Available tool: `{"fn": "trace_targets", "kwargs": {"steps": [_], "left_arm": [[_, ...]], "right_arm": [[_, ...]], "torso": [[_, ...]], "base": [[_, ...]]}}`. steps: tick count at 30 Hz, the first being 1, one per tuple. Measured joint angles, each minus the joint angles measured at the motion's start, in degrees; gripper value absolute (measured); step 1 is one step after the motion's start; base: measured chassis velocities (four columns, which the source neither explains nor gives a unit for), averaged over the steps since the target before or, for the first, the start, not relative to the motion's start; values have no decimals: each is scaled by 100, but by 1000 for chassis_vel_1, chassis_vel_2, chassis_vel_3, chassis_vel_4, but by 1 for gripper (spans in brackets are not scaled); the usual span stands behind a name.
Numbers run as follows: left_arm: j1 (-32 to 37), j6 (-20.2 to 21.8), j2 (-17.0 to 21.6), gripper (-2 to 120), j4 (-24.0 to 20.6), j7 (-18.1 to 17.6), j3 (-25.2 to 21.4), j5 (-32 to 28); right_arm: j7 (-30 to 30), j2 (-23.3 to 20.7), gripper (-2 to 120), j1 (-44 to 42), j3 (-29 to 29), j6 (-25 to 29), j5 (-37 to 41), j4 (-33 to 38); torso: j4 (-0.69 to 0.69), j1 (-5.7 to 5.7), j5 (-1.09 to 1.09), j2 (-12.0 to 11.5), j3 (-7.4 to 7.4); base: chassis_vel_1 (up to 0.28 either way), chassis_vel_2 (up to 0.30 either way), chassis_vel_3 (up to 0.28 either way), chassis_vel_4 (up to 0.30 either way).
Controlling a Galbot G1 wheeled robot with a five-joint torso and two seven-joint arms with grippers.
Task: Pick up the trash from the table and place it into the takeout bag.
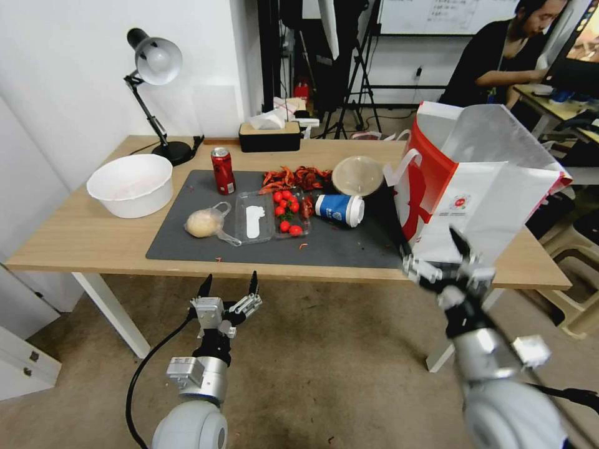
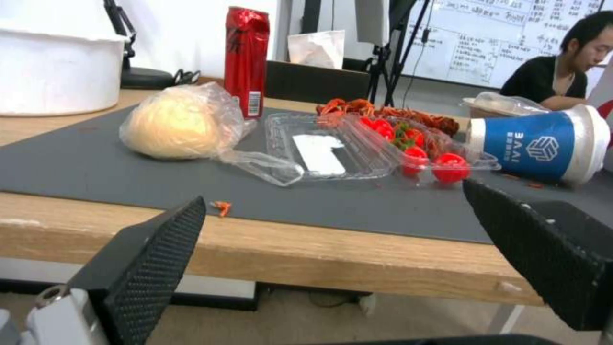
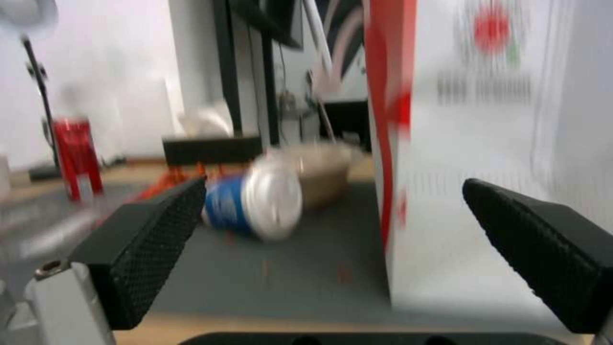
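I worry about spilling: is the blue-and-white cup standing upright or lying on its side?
Lying on its side. The blue-and-white cup rests on the dark mat, its white lid facing the takeout bag.

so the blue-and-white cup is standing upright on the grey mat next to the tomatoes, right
Not quite. The blue-and-white cup is lying on its side, not upright, with its white lid pointing toward the takeout bag. It is on the grey mat, next to the tomatoes. The head view shows this.

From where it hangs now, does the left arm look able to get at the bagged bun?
Probably yes. The left gripper, open, hangs just off the table's near edge, and the bagged bun lies on the mat with nothing between them.
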Motion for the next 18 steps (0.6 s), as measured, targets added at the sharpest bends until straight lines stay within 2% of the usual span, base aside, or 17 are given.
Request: {"fn": "trace_targets", "kwargs": {"steps": [8,18], "left_arm": [[5,0,4,100,10,4,-5,-1],[6,-10,3,100,26,6,-18,-1]], "right_arm": [[36,199,100,-107,-357,594,-220,-522],[31,207,100,18,-422,492,-171,-493]], "torso": [[1,2,0,-1,0],[1,2,-1,-1,0]], "base": [[0,0,0,0],[0,0,0,0]]}}
